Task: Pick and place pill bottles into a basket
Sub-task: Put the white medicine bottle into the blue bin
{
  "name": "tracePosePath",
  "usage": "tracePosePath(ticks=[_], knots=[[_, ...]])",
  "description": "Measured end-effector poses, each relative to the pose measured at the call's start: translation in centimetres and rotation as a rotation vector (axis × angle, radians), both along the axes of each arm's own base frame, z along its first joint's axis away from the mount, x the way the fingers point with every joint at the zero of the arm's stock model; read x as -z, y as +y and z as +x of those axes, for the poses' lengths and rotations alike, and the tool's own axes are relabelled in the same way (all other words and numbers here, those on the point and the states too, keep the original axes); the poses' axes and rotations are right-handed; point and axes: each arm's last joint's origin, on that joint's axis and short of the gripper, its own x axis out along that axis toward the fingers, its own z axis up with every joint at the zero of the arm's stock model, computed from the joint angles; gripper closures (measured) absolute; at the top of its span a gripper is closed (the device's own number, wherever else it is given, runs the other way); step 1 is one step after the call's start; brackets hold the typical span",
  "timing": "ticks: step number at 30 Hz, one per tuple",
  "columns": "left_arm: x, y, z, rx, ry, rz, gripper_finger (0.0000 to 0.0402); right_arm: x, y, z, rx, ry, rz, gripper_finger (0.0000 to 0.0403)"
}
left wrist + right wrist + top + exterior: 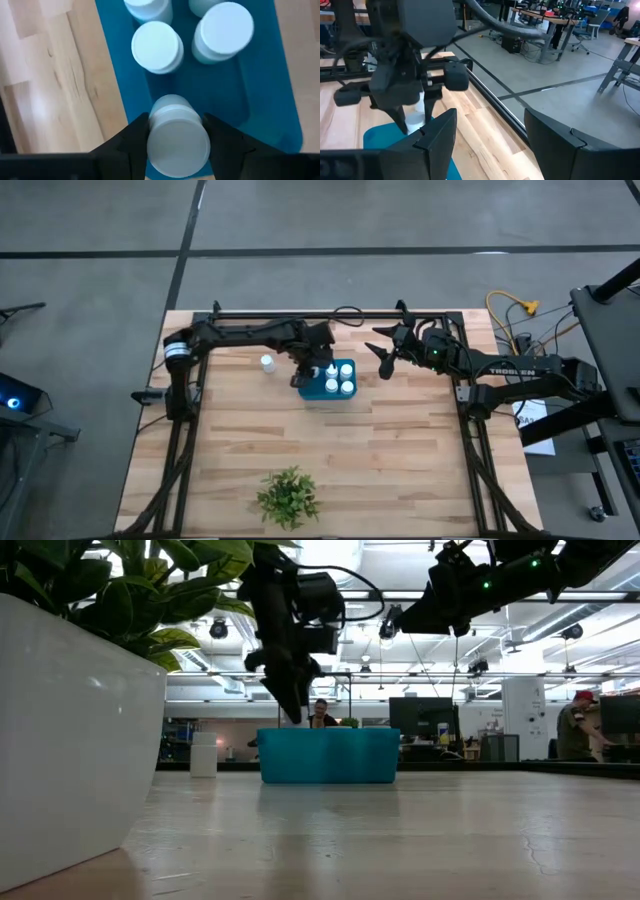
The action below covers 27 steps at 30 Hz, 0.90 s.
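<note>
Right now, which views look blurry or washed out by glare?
Left wrist view: the held pill bottle is soft, too close to focus. Low view: the white planter looms blurred up front, ceiling lights glare bright. High view looks evenly lit.

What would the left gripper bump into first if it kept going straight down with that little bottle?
Probably the basket's bare blue floor. The left gripper holds a pill bottle above an open spot beside the other bottles, though depth is unclear.

Six pill bottles (267, 363) — one basket (313, 391), one plant (288, 497), two arms.
</note>
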Motion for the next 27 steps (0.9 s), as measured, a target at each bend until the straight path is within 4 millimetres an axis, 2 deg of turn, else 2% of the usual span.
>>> tracePosePath(ticks=[15, 27], knots=[[3.1, 0.4, 1.2, 0.008, 0.046, -0.023, 0.0256, 0.0, 0.0, 0.0, 0.000, 0.001, 0.000, 0.0179], [3.4, 0.6, 1.5, 0.016, 0.037, -0.021, 0.0256, 0.0, 0.0, 0.0, -0.001, 0.001, 0.000, 0.0179]])
